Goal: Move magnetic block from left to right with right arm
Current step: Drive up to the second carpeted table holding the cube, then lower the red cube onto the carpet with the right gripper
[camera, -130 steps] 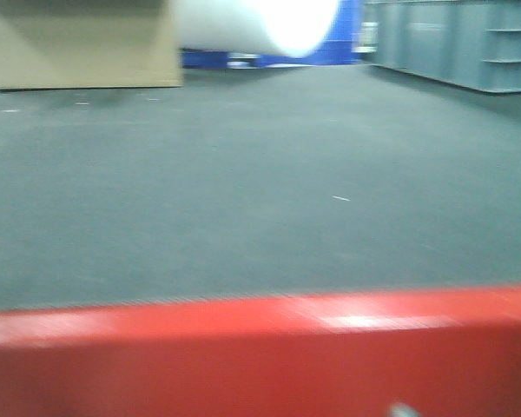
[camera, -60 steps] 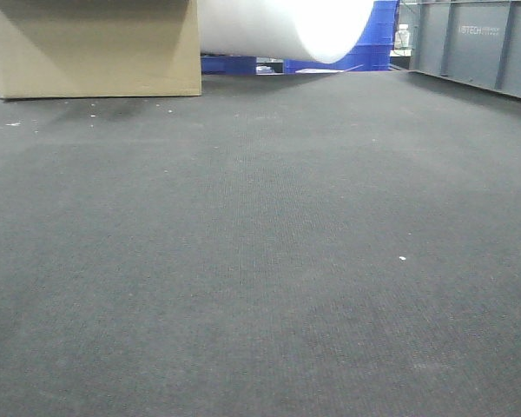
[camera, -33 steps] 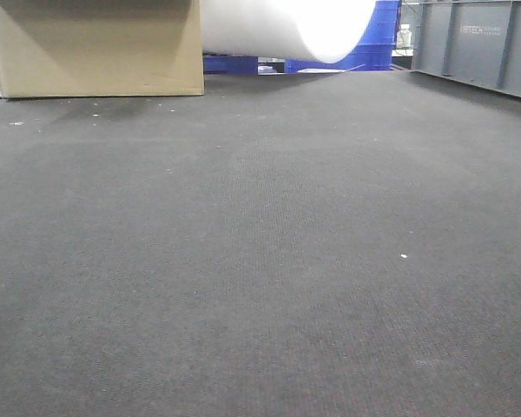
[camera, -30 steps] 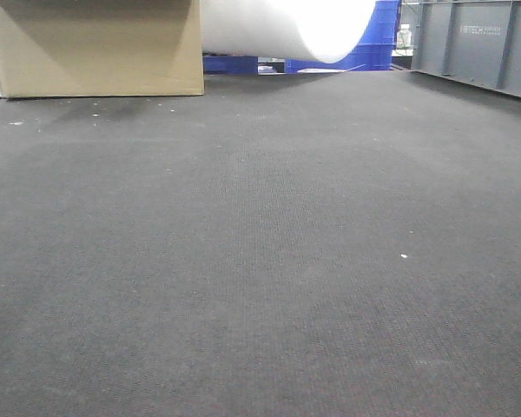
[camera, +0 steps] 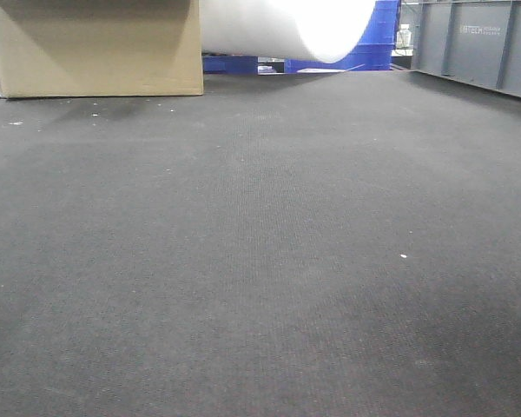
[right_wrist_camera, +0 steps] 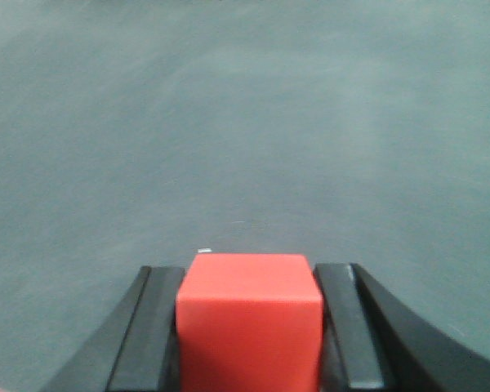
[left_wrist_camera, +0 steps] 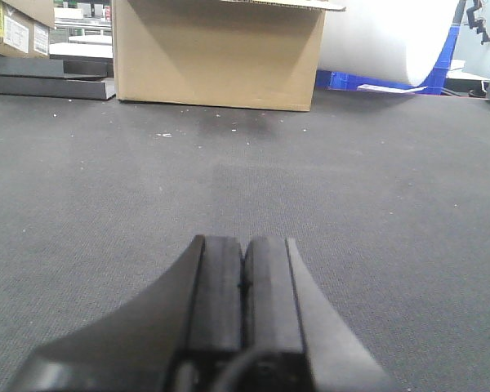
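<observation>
Red block [right_wrist_camera: 250, 322] clamped between the right claw [right_wrist_camera: 250, 327] pads, above the grey mat [right_wrist_camera: 245, 122]; contact with the mat can't be told. Pickup done; carry and set-down on the right side left. Left claw [left_wrist_camera: 244, 302] closed tight, empty, idle. Front view shows mat, box, white roll and bins, no block.

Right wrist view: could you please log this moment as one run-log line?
right gripper: shut on magnetic block | block: between fingers, above grey mat | left gripper: shut, holding nothing
</observation>
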Available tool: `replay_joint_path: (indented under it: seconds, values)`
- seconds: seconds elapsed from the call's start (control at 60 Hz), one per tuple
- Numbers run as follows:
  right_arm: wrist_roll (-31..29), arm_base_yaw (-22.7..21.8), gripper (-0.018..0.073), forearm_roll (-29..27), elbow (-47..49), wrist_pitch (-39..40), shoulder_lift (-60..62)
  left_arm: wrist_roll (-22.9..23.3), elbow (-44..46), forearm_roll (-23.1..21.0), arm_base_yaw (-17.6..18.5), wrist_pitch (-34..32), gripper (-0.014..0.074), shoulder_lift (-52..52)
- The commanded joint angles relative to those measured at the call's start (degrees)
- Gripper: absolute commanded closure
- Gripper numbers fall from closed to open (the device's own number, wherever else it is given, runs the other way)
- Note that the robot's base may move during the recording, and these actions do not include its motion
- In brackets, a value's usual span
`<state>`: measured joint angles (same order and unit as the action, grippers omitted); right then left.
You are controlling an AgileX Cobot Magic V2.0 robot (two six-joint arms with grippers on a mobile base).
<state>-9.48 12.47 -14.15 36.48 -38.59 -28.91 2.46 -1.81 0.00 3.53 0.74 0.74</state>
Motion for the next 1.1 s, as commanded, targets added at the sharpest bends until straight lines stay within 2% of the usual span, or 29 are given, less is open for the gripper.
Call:
replay_joint_path:
  seconds: [0.0,0.1,0.5,0.733,1.083]
  values:
    - [-9.02,1.55,0.0397,-7.26,5.17,5.53,-7.61,0.25,-0.52,0.0,0.0,-5.09,0.0713,0.77]
    - [-11.8,5.35,0.0397,-8.67,9.08,5.21,-15.72,0.25,-0.52,0.0,0.0,-5.09,0.0713,0.77]
    - [-11.86,18.33,0.0397,-7.78,27.44,0.33,-46.36,0.25,-0.52,0.0,0.0,-5.09,0.0713,0.77]
    - [-11.86,19.41,0.0397,-6.24,35.09,-1.11,-59.43,0.25,-0.52,0.0,0.0,-5.09,0.0713,0.77]
    - [-11.86,19.41,0.0397,-2.03,37.49,-0.34,-70.37,0.25,-0.52,0.0,0.0,-5.09,0.0713,0.77]
